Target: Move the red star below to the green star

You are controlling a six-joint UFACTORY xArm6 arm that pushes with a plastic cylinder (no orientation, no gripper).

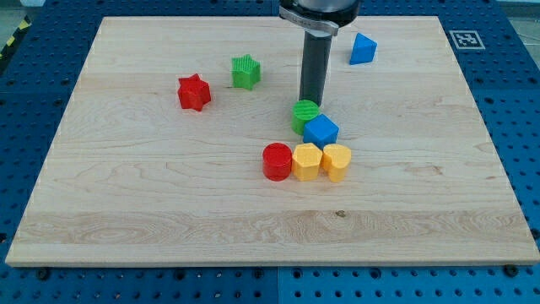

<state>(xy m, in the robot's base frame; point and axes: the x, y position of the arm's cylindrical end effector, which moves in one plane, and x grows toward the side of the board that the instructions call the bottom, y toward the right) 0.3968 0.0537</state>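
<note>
The red star (193,92) lies on the wooden board at the upper left of centre. The green star (245,72) lies just to its right and slightly higher, a small gap between them. My tip (310,101) comes down from the view's top, right of both stars. It stands right behind a green round block (305,114) and seems to touch its top edge. The tip is well apart from the red star, about a quarter of the board's width to the right.
A blue cube (321,130) sits against the green round block. Below them a red cylinder (277,161), a yellow hexagonal block (306,160) and a yellow heart-like block (336,161) stand in a row. A blue triangular block (363,49) lies at the upper right.
</note>
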